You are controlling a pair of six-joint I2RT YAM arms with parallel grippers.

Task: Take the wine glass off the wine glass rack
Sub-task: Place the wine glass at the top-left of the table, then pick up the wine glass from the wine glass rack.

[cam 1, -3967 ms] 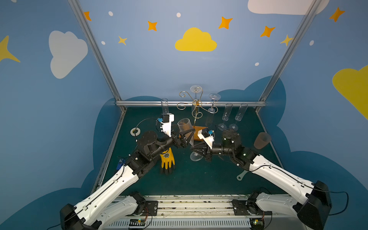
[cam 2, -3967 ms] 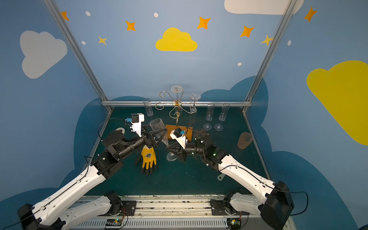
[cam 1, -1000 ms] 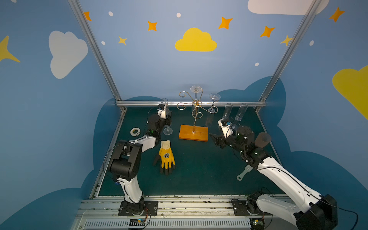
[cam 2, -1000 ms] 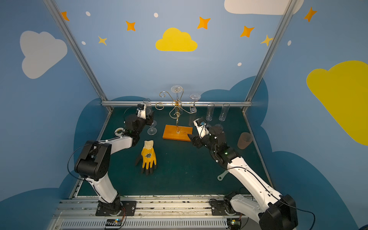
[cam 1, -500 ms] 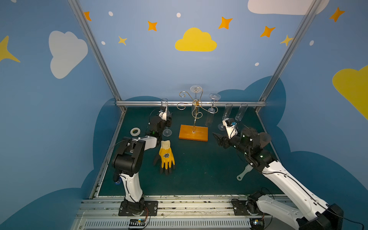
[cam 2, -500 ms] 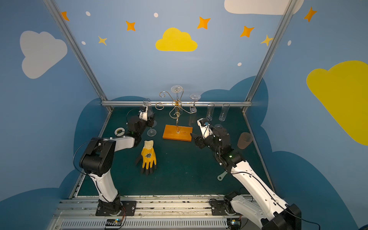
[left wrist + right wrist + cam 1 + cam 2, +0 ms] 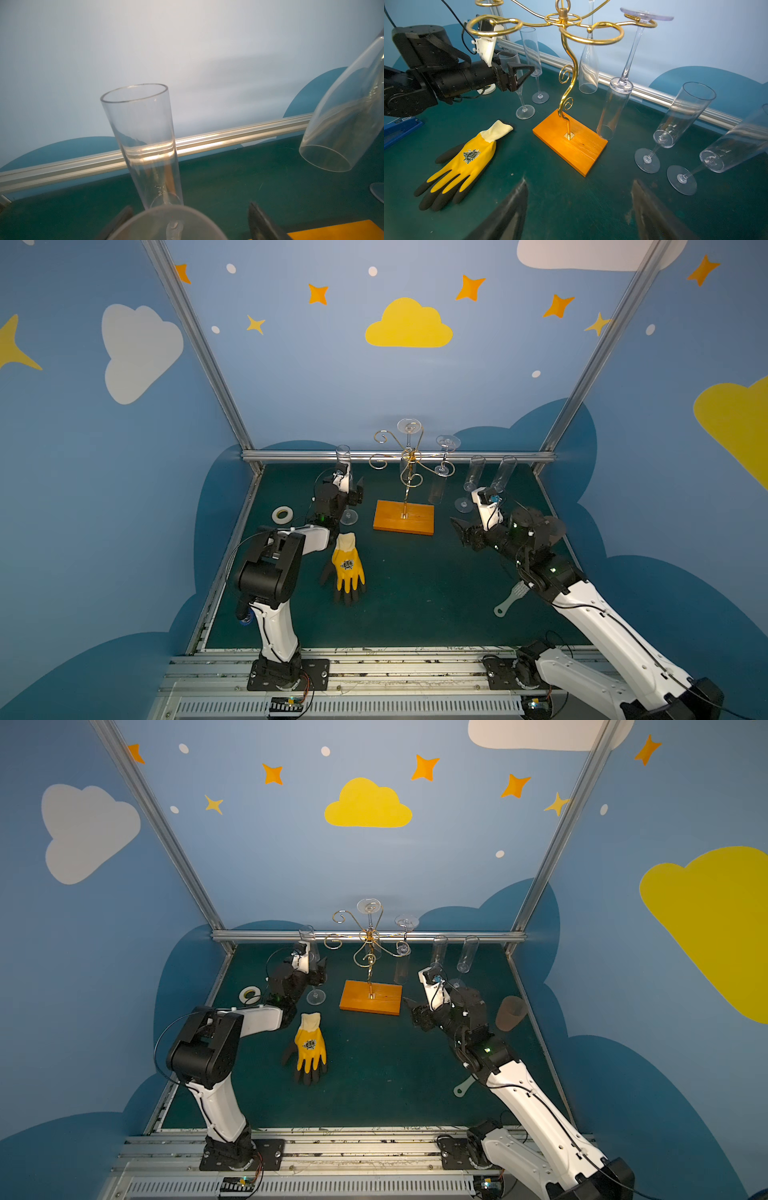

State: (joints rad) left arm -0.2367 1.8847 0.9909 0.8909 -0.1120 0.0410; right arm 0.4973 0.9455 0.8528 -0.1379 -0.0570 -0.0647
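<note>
nearest glass [image 7: 166, 222]: blurred, cut off | right end effector [image 7: 579, 182]: 2 fingers [image 7: 508, 214] blurred

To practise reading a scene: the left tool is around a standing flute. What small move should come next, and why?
Probably draw the left tool straight back off the flute. Its jaws stand open either side of the bowl and the flute stands on its foot on the table, so it looks released; moving sideways could tip it.

The wine glass rack [image 7: 579, 151] stood upright on the green mat [image 7: 612, 187], two wine glasses [image 7: 588, 62] hanging inverted from its arms. The right gripper [image 7: 580, 184] held its jaws wide apart, empty.
</note>
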